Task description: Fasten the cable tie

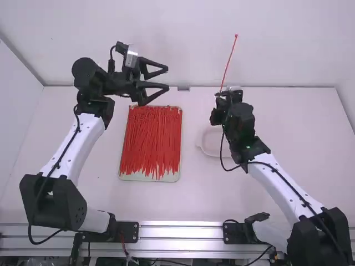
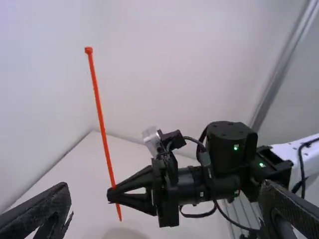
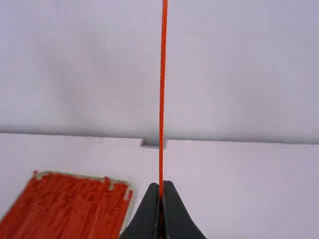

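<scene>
Right claw (image 3: pixel 160 193) is closed tight on a single red cable tie (image 1: pixel 228 62), gripped near its tail, so the strap stands upright above the claw with its head at the top. No loop is formed yet and the tail is not threaded through the head; bending, threading and pulling tight are judged to be left. Left claw (image 1: pixel 160 78) is held wide open and empty, well apart from the right claw. Beneath it a tray (image 1: pixel 150 178) of spare red ties (image 1: pixel 151 141) rests on the table (image 1: pixel 299 127). Nothing is seen between the claws.
</scene>
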Controlling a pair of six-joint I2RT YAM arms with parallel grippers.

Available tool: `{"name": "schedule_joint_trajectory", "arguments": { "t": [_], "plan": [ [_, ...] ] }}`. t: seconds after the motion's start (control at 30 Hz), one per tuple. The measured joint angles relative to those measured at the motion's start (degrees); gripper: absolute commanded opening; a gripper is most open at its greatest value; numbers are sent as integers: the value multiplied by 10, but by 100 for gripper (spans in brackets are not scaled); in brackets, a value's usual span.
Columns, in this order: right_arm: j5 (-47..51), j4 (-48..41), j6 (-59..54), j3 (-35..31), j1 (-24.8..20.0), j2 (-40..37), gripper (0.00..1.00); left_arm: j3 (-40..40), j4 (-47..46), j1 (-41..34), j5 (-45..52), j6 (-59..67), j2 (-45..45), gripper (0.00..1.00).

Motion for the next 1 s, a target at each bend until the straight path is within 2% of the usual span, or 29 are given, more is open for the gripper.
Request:
{"name": "schedule_joint_trajectory", "arguments": {
  "t": [0.23, 0.4, 0.63, 0.83, 1.0],
  "plan": [
    [124, -22, 14, 0, 30, 28, 0, 0, -22, 0, -21, 21, 0, 99],
    [225, -39, 27, 0, 69, 39, 0, 0, -29, 0, -22, 22, 0, 99],
    [367, -55, 31, 0, 152, 41, 0, 0, -70, 0, -22, 30, 0, 99],
    [505, -52, 30, 0, 241, 41, 0, 0, -81, -3, -22, 33, 0, 99],
    [576, -54, 14, 4, 292, 41, 0, 0, -81, -29, -22, 33, 0, 99]
  ]
}}
